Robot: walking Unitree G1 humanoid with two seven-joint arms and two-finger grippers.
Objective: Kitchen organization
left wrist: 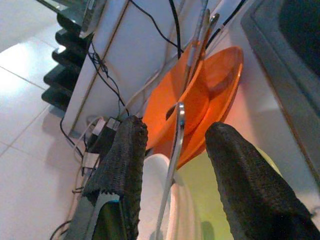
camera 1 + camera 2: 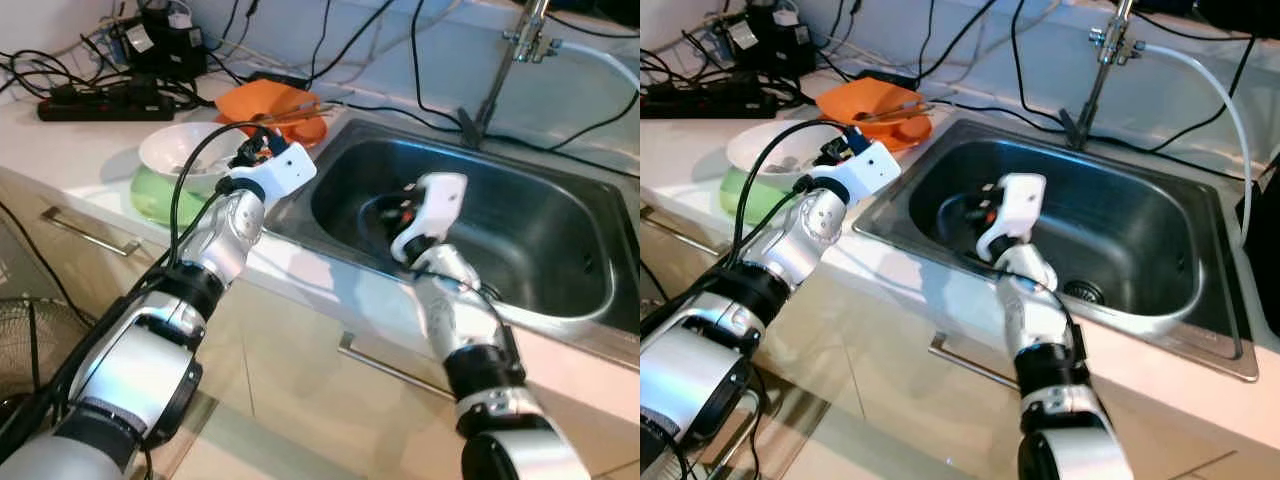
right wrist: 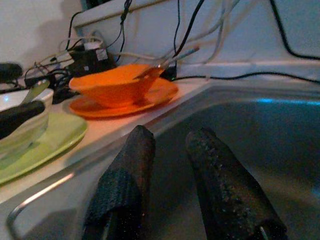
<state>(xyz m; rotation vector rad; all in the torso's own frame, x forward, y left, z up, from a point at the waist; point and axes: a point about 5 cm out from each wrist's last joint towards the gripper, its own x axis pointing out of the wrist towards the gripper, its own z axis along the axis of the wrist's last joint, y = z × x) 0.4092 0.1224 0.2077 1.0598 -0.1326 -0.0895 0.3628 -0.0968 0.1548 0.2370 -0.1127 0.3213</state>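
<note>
A white bowl (image 2: 185, 150) sits on a green plate (image 2: 160, 195) on the counter left of the sink. A metal spoon (image 1: 172, 160) stands in the bowl. My left gripper (image 1: 175, 130) hovers over the bowl, open, with the spoon's handle in the gap and touching neither finger. Just behind is an orange bowl (image 2: 270, 100) on an orange plate (image 3: 125, 102), with utensils resting in it. My right gripper (image 3: 172, 135) is over the steel sink (image 2: 520, 230) near its left wall, open by a narrow gap with nothing in it.
A faucet (image 2: 510, 60) rises behind the sink. A black power strip (image 2: 100, 100) and many cables lie along the back of the counter. A drawer handle (image 2: 85, 230) and a fan (image 2: 30, 340) sit below the counter edge at left.
</note>
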